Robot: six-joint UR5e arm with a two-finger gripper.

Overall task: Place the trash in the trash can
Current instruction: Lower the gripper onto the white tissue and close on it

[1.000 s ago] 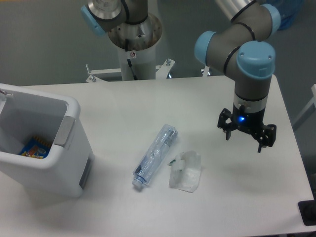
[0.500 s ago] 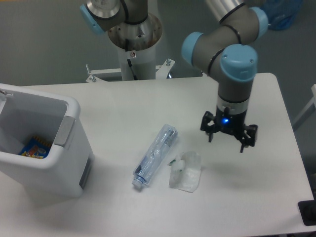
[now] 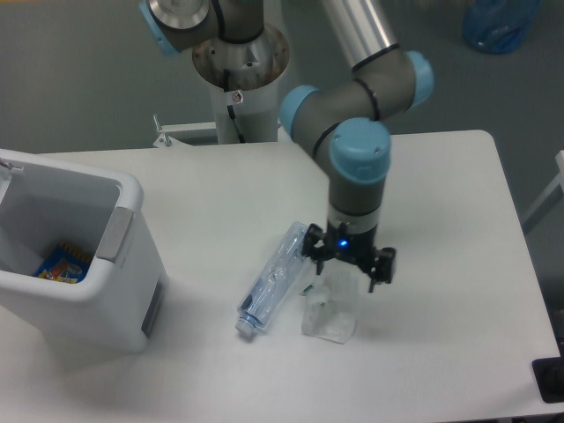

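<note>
Now the gripper point(image 3: 347, 266) hangs with its jaws spread apart, holding nothing, directly over the upper end of the crumpled clear wrapper point(image 3: 330, 311) on the white table point(image 3: 441, 335). Just left of the wrapper lies the crushed bottle point(image 3: 277, 277), slanted, its cap end nearer the table's front edge. Well left of the wrapper stands the white trash can point(image 3: 75, 256), a colourful packet point(image 3: 62, 264) inside it.
</note>
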